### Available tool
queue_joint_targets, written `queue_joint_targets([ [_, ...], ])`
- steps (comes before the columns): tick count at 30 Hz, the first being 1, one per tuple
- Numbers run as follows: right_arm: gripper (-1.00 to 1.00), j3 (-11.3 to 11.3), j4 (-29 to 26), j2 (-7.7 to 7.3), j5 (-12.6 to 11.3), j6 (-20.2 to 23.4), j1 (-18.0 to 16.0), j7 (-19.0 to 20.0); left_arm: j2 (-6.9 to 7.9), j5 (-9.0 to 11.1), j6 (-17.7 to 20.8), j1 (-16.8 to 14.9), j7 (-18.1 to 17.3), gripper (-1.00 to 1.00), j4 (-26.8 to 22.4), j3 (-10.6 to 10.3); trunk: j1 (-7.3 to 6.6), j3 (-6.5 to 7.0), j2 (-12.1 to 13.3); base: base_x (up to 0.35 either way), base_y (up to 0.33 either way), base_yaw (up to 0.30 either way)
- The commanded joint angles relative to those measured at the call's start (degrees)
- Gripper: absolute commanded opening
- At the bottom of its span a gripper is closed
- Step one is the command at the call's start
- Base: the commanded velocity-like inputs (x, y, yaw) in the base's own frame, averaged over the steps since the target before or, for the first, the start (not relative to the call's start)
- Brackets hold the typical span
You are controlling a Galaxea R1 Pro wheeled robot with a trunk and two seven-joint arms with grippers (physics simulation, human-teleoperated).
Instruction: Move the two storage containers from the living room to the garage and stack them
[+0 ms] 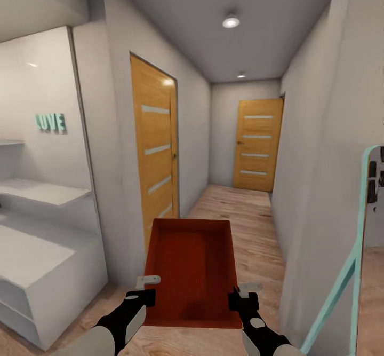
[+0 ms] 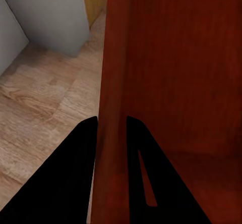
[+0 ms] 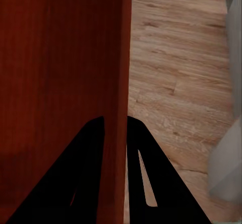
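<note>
Storage container (image 1: pixel 192 270), red-orange, open top: you've got it carried in front of the trunk, held level over the wood plank floor (image 1: pixel 250 222) of a hallway. Left tool (image 1: pixel 143 291) is clamped on the container's left wall near the near corner; the left wrist view shows a finger (image 2: pixel 75 173) on each side of that wall. Right tool (image 1: pixel 241 297) is the same on the right wall, with fingers (image 3: pixel 85 173) pinching the wall in the right wrist view. Both are gripping, and the box is not touching the floor.

Step in hand, as I read it: transport leg, one container en route to the garage. No concrete floor or red car here, so you're not there yet. No second container in these views.

Surroundings: wooden door (image 1: pixel 154 153) on the left wall, another door (image 1: pixel 257 145) at the far end, the left one looks closed, the far one open. White shelving (image 1: pixel 42 249) on the left, a teal-framed mirror (image 1: pixel 357 270) on the right.

Next move calls for: drive down the hallway centred between the walls, keep both grips tight and the box level. Watch clearance at the shelving corner and the mirror. A closed door could be a problem with both tools busy.
</note>
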Motion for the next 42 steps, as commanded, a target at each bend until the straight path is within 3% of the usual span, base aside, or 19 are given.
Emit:
queue_joint_targets([
  [1, -1.00, -1.76, 0.13, 0.02, 0.25, -0.20, -0.05, -0.22, 0.42, -1.03, 0.43, -0.06, 0.76, -1.00, -0.37, 0.88, 0.04, -0.09, -0.07, 0.308, 0.166, -0.242],
  [33, -1.00, -1.83, 0.13, 0.02, 0.25, -0.20, -0.05, -0.23, 0.42, -1.03, 0.43, -0.07, 0.76, -1.00, -0.37, 0.88, 0.04, -0.09, -0.07, 0.308, 0.166, -0.242],
  [42, -1.00, -1.84, 0.13, 0.02, 0.17, -0.20, -0.05, -0.23, 0.42, -1.03, 0.43, -0.08, 0.76, -1.00, -0.37, 0.88, 0.04, -0.09, -0.07, 0.308, 0.165, -0.051],
])
